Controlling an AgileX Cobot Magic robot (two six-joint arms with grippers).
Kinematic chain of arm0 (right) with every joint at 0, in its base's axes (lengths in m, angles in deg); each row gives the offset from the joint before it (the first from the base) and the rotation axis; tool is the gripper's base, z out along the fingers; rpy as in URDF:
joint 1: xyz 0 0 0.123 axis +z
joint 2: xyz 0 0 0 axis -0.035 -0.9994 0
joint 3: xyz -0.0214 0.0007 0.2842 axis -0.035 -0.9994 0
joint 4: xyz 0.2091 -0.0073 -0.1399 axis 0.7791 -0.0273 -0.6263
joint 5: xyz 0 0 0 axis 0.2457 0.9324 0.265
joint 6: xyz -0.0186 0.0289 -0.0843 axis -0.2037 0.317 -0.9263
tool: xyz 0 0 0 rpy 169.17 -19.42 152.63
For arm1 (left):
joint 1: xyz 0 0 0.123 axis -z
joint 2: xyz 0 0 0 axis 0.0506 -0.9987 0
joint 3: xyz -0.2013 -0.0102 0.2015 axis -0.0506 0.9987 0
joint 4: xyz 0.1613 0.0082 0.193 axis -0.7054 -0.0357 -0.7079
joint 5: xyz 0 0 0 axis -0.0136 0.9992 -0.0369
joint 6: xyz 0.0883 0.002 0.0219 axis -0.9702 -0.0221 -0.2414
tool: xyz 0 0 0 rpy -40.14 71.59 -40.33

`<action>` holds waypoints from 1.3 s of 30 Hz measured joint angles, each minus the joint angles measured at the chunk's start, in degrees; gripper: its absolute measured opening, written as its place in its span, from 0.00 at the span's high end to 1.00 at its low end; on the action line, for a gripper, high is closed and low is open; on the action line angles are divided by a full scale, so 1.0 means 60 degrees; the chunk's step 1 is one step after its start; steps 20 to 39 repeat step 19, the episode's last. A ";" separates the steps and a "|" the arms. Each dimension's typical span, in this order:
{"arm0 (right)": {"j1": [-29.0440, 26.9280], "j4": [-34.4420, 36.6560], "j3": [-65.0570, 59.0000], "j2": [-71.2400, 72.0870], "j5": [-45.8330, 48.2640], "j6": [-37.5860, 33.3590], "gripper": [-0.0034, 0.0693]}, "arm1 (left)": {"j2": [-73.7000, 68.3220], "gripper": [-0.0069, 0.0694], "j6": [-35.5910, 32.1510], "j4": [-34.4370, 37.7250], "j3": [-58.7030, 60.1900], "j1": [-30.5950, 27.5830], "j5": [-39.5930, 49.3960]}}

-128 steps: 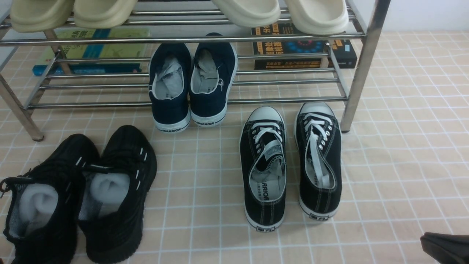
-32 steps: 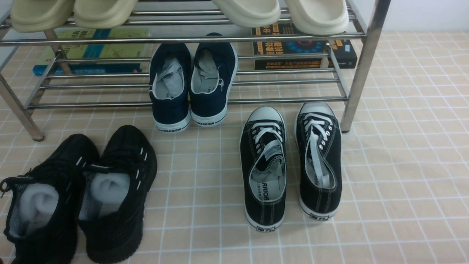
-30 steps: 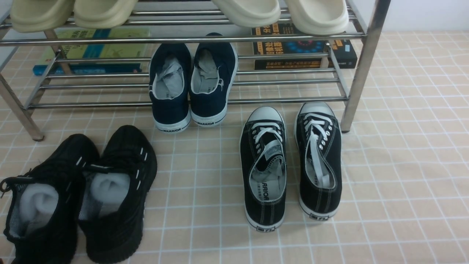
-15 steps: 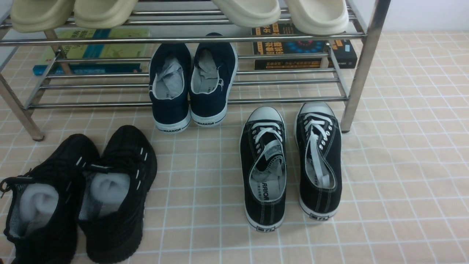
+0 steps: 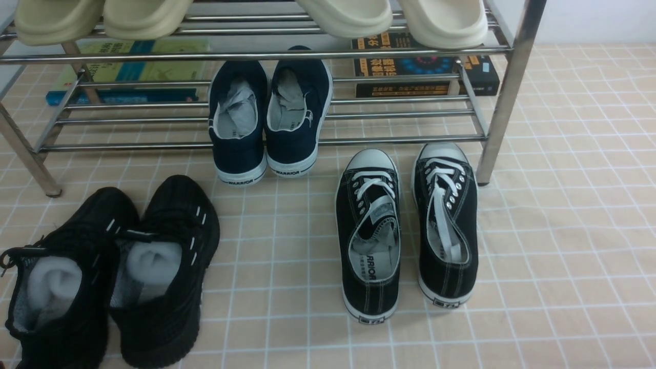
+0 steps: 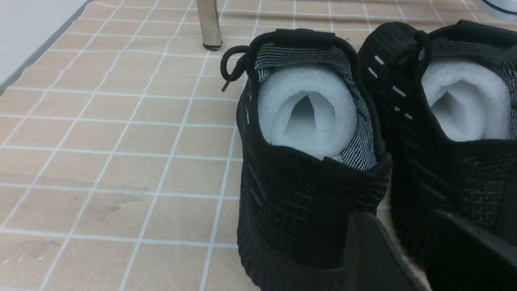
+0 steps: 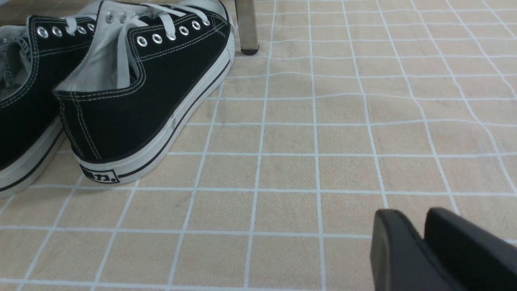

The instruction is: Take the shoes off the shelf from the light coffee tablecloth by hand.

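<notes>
"WARRIOR" is printed on the white heel strips of the navy slip-ons (image 5: 269,118), at 11 o'clock from the shoes (image 5: 407,230), whose left insole shows "ARRIOR" sideways.

A: What colours are showing on the shoes (image 5: 407,230)?
B: Black canvas is showing, with white laces, toe caps, soles and stitching.
A: And the cloth (image 5: 564,230)?
B: It's showing light tan, gridded in thin white lines.
A: The others?
B: The slip-ons (image 5: 269,120) are looking navy with white soles; the knit sneakers (image 5: 110,277) all black.
</notes>
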State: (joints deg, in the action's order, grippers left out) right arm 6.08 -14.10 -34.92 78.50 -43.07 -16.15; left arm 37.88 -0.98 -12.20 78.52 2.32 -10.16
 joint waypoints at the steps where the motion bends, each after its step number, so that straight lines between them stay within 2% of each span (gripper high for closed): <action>1: 0.0000 0.0000 0.0000 0.0000 0.0000 0.0000 0.77 | 0.0000 0.60 0.0000 0.0000 0.0000 0.0000 0.0000; 39: 0.0000 0.0000 0.0000 0.0000 0.0000 0.0000 0.76 | 0.0000 0.60 0.0000 0.0000 0.0000 0.0000 0.0000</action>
